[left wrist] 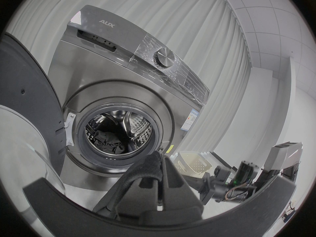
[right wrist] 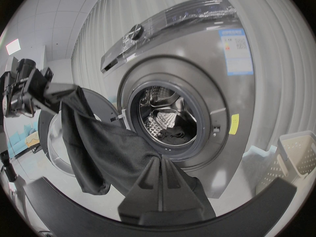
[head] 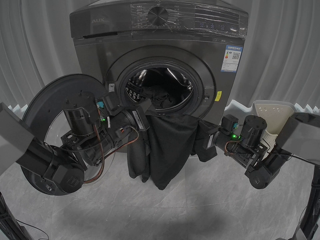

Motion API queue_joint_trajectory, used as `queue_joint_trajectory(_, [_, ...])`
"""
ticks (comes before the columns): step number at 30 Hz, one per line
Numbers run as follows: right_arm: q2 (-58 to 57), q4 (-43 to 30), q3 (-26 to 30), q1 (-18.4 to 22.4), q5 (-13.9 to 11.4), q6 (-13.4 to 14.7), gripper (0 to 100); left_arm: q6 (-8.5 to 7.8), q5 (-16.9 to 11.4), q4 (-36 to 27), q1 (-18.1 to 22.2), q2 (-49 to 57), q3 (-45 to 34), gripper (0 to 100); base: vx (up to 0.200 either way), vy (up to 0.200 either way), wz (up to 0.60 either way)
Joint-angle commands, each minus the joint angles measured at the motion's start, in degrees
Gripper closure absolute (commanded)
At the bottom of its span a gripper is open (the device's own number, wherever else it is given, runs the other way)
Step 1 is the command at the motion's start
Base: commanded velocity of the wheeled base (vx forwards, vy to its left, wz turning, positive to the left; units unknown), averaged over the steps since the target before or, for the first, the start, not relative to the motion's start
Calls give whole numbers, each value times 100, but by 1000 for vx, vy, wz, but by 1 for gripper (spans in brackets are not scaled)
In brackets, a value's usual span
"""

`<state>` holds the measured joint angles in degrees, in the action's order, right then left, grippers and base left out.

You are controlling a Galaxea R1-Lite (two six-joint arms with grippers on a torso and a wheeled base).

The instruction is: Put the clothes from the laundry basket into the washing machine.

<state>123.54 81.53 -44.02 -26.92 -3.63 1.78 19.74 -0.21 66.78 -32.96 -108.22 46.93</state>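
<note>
A black garment (head: 170, 144) hangs in front of the washing machine (head: 160, 44), stretched between my two grippers just below the open drum mouth. My left gripper (head: 146, 110) is shut on its upper left corner, with cloth draped over one finger (left wrist: 144, 168). My right gripper (head: 201, 132) is shut on the right edge of the black garment (right wrist: 108, 148), lower down. Another dark piece of clothing (head: 160, 95) lies inside the drum (right wrist: 168, 116). The pale laundry basket (head: 275, 115) stands on the floor right of the machine, behind my right arm.
The machine's round door (head: 50, 100) is swung wide open to the left, close behind my left arm. White curtains hang behind the machine. Bare grey floor (head: 160, 210) lies in front.
</note>
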Motion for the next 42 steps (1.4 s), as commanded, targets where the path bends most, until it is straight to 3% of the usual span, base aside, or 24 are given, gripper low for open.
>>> queue_joint_trajectory(1, [-515, -50, 7, 2, 29, -20, 100, -5, 12, 2, 18, 81, -193, 100, 0, 0, 0])
queue_joint_trajectory(9, [-875, -67, 16, 20, 126, -64, 100, -40, -14, 2, 123, 134, -378, 100, 0, 0, 0])
queue_joint_trajectory(14, [-1192, -137, 16, 11, 258, -108, 100, -216, -23, 2, 343, 108, -378, 100, 0, 0, 0])
queue_joint_trajectory(27, [-1473, -173, 43, -147, 372, -116, 100, -321, 30, 116, 484, 134, -167, 100, 0, 0, 0])
queue_joint_trajectory(42, [-1587, -260, -28, -182, 407, -125, 100, -330, 12, 309, 607, 327, -158, 100, 0, 0, 0])
